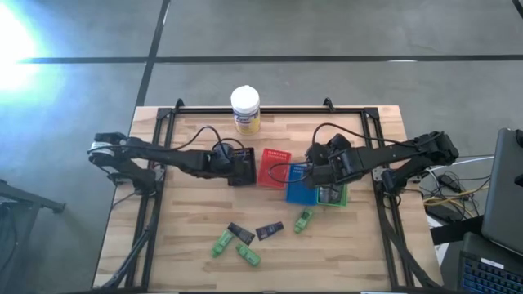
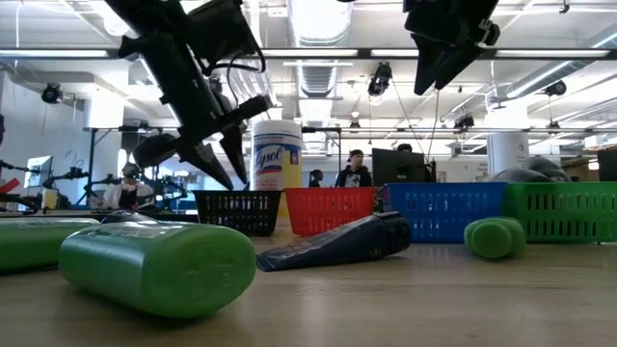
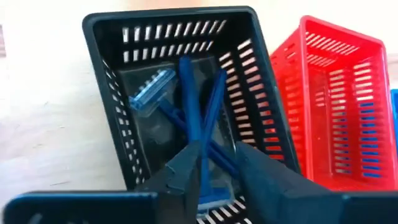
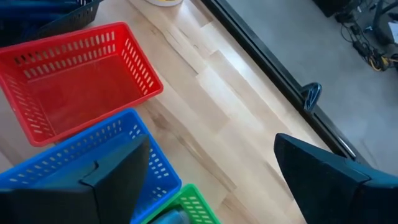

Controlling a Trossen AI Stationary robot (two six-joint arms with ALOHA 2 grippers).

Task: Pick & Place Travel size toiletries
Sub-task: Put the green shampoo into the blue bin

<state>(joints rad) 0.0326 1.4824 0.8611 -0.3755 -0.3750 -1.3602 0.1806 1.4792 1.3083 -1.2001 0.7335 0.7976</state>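
Razors, thin blue plastic sticks (image 3: pixel 186 106), lie crossed in the black slotted basket (image 3: pixel 106 74) right under my left gripper (image 3: pixel 217 174), whose fingers stand slightly parted and empty. I judge them light, stiff and slippery, best pinched mid-handle. My right gripper (image 4: pixel 211 180) hangs wide open and empty above the blue basket (image 4: pixel 74 155).

High cam looks straight down on whole counter (image 1: pixel 196 245). Low cam sits at counter level, facing room. Wrist cams look close into baskets; both share red basket (image 3: pixel 339 106) w/ high view.
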